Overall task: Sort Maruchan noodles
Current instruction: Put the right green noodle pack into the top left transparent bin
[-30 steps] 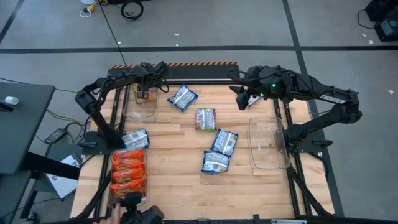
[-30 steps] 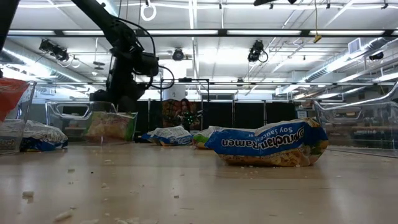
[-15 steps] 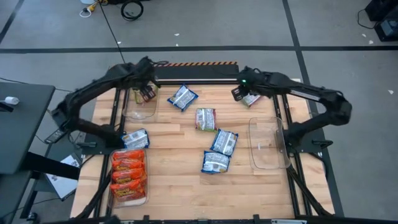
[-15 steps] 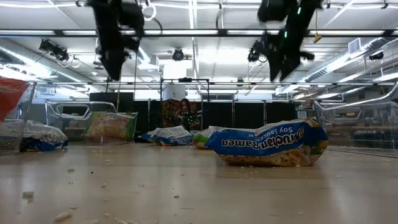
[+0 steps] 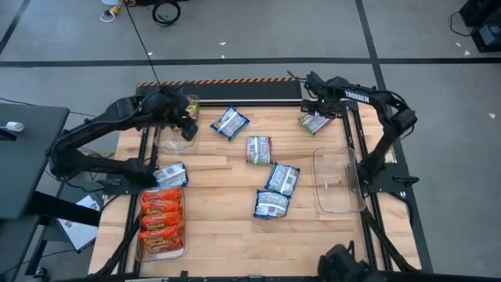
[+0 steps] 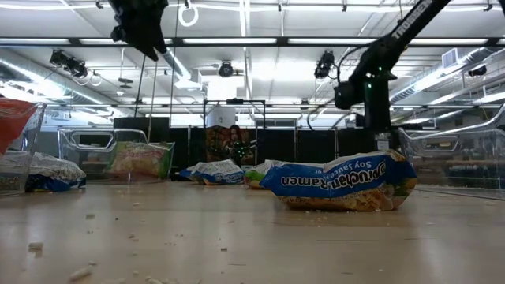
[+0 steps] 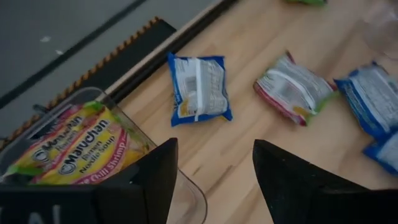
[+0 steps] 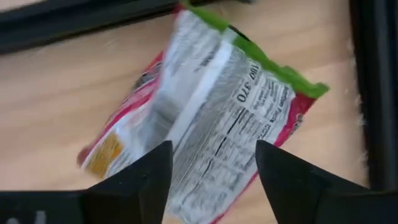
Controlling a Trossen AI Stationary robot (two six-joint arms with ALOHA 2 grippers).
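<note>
Grey concrete floor surrounds a wooden worktop (image 5: pixel 235 227) on a black frame; a hazard-striped strip runs along the far edge.

High view: we note a clear bin (image 5: pixel 162 223) at the near-left corner stacked with orange-red packets (image 5: pixel 161 219), so one colour looks sorted. A blue-white packet (image 5: pixel 171 175) lies just beyond that bin. A second bin (image 5: pixel 177 130) sits at the far-left corner, a third bin (image 5: pixel 338 182) along the right edge. Loose mid-worktop: one blue packet (image 5: pixel 229 122) toward the far edge, a green-pink packet (image 5: pixel 259 150) in the centre, two blue ones (image 5: pixel 277 190) nearer us. The left gripper (image 5: pixel 185 123) hangs over the far-left bin. The right gripper (image 5: pixel 320 106) hovers above a green-pink packet (image 5: pixel 315 122) near the far-right corner; we judge this the next pick.

Low view: ceiling strip lights, trusses and mounted cameras fill the room behind. Crumbs dot the wood. A blue soy-sauce packet (image 6: pixel 339 183) lies closest; both arms are raised off the surface.

Left wrist view: fingers (image 7: pixel 155 180) spread and empty. The far-left bin below holds a green-pink-yellow shrimp packet (image 7: pixel 74 146), which suggests this bin collects that colour.

Right wrist view: fingers (image 8: pixel 149 177) spread, straddling the far-right packet, which lies label-down, flat on the wood, not yet gripped. Likely placed so for a straight descent and pinch.
</note>
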